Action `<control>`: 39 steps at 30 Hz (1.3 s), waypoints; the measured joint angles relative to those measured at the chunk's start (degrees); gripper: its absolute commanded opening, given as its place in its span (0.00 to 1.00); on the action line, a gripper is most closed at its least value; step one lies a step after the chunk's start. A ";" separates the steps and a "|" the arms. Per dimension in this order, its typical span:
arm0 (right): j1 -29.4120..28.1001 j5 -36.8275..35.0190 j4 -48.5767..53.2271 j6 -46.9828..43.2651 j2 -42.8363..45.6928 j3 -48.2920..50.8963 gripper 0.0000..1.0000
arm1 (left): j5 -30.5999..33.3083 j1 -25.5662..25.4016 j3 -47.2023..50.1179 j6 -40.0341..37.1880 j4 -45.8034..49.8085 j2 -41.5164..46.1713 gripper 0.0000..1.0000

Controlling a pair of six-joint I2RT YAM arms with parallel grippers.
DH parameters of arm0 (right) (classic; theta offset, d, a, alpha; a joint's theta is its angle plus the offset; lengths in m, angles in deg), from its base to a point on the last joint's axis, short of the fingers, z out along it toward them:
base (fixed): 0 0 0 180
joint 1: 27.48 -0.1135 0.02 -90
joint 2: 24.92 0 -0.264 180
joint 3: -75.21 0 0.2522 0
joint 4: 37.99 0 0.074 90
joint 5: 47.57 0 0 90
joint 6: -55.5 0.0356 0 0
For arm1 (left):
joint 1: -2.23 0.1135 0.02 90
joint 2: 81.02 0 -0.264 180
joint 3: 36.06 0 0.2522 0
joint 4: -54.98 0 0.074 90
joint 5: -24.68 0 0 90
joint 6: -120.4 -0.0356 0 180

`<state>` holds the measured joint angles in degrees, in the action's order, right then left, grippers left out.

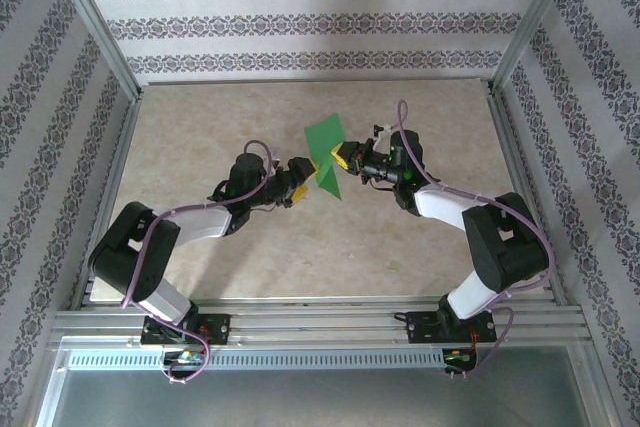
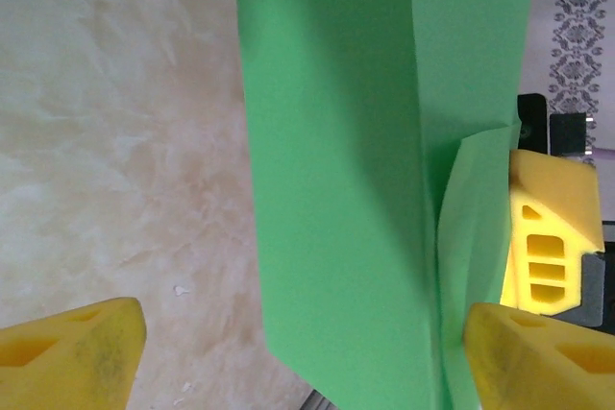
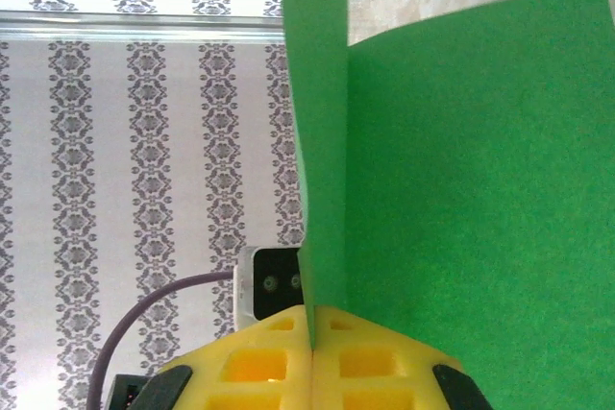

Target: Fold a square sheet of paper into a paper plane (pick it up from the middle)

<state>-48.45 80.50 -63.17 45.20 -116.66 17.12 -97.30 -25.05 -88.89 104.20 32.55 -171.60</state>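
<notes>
Pinching green paper (image 3: 461, 160), right gripper (image 3: 312, 324) clamped, left gripper (image 2: 306, 357) spread wide.

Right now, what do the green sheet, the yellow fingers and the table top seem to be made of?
Green sheet: thin matte paper; it bends and holds a crease.
Yellow fingers: probably moulded or printed plastic, matte, with hollow pockets.
Table top: beige marble pattern, perhaps laminate or stone; looks smooth.
</notes>
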 measured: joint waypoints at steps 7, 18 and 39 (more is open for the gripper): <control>-0.02 0.44 -0.35 0.57 0.11 0.00 0.03 | -1.07 -0.13 -2.16 1.18 -2.54 -0.66 0.68; -0.02 0.61 -0.76 1.18 0.11 0.02 0.03 | -2.03 -0.15 -2.58 2.05 -4.17 -0.66 0.34; 0.52 0.61 -0.50 0.28 -1.22 1.95 0.24 | -1.60 -0.13 -3.17 -0.20 -1.18 0.20 0.02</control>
<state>-47.93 81.11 -63.67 45.49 -117.89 19.06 -98.90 -25.19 -92.06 104.00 31.37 -171.41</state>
